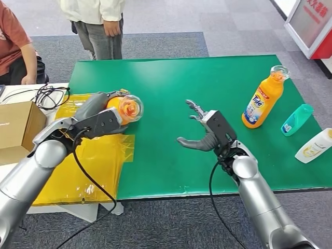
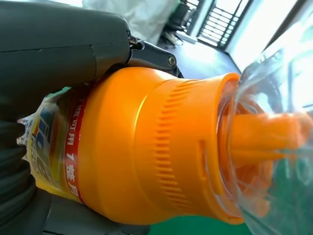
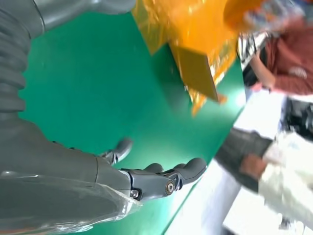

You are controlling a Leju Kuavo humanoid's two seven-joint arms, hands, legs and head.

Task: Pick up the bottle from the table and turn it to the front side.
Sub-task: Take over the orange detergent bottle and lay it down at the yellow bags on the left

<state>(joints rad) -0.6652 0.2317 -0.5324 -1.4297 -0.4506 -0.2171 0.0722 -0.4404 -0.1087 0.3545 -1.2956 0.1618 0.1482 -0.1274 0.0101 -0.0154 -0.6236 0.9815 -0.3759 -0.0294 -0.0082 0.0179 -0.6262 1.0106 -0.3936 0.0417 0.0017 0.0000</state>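
My left hand [image 1: 99,116] grips an orange detergent bottle [image 1: 124,108] with a clear cap, held on its side above the yellow sheet at the table's left. In the left wrist view the bottle [image 2: 147,147] lies across the hand [image 2: 55,44], its red and yellow label near the palm. My right hand [image 1: 203,132] hovers open over the middle of the green table [image 1: 164,83], fingers spread, holding nothing; the right wrist view shows its fingers [image 3: 162,178] apart above the green surface.
A second orange bottle [image 1: 263,98] stands at the table's right, with a teal bottle [image 1: 296,119] and a white bottle [image 1: 315,145] near the right edge. A yellow sheet [image 1: 94,161] covers the left corner. A cardboard box [image 1: 17,127], cables [image 1: 49,96] and two people [image 1: 99,23] are at the left and back.
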